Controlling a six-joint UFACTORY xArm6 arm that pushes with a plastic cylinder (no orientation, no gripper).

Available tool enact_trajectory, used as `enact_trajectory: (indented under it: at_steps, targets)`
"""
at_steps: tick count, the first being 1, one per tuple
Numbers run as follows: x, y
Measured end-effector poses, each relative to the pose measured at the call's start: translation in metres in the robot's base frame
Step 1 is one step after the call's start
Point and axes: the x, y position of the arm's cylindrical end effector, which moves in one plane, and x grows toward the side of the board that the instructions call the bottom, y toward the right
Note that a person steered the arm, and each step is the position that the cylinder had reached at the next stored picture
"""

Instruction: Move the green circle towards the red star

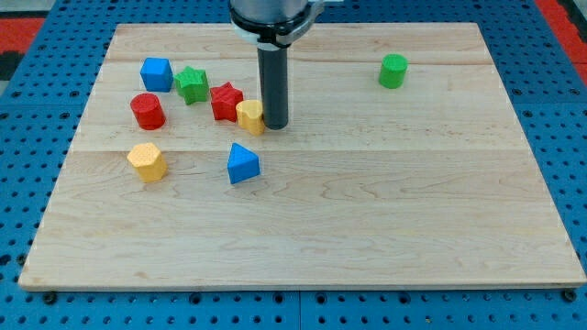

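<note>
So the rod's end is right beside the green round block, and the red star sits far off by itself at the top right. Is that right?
Not quite. The camera view shows my tip beside a yellow block that touches the red star, left of the middle. It is the green circle that sits far off alone at the view's top right.

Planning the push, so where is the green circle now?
The green circle stands alone near the board's top right, far right of my tip, which is beside the yellow block and red star.

This is looking like a robotics lab — a wooden counter [367,220] is lying on a blue perforated mounting plate [37,110], under a robot arm [272,18].
</note>
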Motion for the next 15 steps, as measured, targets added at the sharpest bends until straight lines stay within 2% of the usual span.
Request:
enact_trajectory:
  at_steps: [1, 2, 3, 4, 7, 9, 10, 12, 13, 15]
  targets:
    - [0.001, 0.024]
    - [-0.002, 0.137]
    - [-0.037, 0.244]
    - [-0.049, 0.266]
    - [-0.05, 0.267]
    - [-0.093, 0.2]
    - [-0.094, 0.171]
    - [-0.103, 0.061]
    - [-0.103, 0.051]
    - [-0.103, 0.067]
